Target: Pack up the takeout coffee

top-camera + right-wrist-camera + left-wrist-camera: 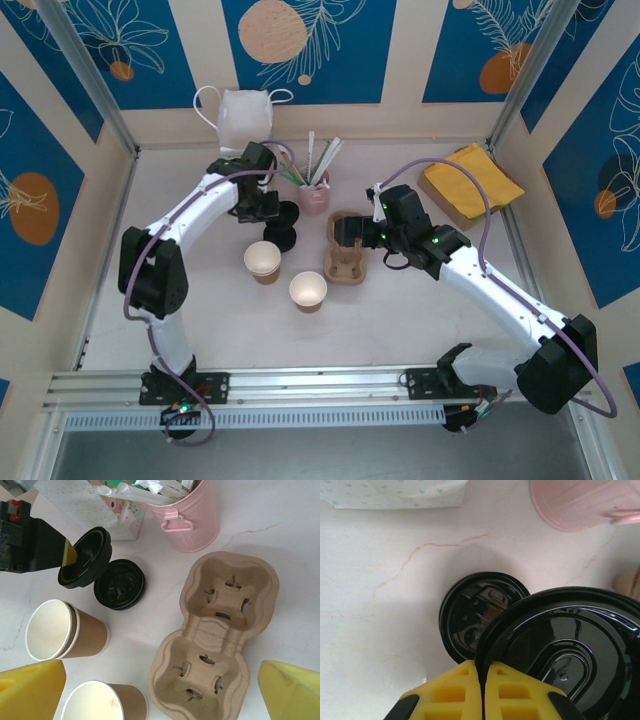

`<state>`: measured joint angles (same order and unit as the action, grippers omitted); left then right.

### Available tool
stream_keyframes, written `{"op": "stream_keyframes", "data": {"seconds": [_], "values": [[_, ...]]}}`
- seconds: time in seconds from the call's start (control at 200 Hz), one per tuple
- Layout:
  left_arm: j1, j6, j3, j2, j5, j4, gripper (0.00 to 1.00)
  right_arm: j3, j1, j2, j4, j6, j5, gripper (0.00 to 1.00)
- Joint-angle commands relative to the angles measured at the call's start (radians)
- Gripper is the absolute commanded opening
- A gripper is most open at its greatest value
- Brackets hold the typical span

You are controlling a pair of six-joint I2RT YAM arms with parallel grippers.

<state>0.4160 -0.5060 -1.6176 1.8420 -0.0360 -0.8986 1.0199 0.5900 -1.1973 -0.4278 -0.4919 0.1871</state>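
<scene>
Cups of brown kraft paper, a farther cup and a nearer cup, are set upright and uncovered on the worktop, pale insides showing, left of the pulp carrier. Just behind them a black lid is pinched by its rim between the closed left fingers and held tilted beside a second lid lying flat. The right fingers are spread wide, nothing held, over carrier and cups. A pink bucket is placed behind.
</scene>
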Motion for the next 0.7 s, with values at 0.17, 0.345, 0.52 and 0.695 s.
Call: {"op": "stream_keyframes", "data": {"seconds": [0.17, 0.345, 0.52, 0.695], "values": [[-0.052, -0.204, 0.178, -0.205, -0.333, 0.19, 0.06, 0.06, -0.01, 0.01, 0.067, -0.065, -0.141, 0.99], [-0.072, -0.371, 0.306, -0.314, -0.482, 0.358, 0.06, 0.073, -0.024, 0.034, 0.16, -0.136, -0.238, 0.99], [-0.074, -0.52, 0.378, -0.386, -0.576, 0.509, 0.07, 0.147, -0.067, -0.014, 0.199, -0.247, -0.375, 0.95], [-0.08, -0.713, 0.458, -0.421, -0.655, 0.74, 0.07, 0.195, -0.094, -0.073, 0.297, -0.376, -0.484, 0.92]]}}
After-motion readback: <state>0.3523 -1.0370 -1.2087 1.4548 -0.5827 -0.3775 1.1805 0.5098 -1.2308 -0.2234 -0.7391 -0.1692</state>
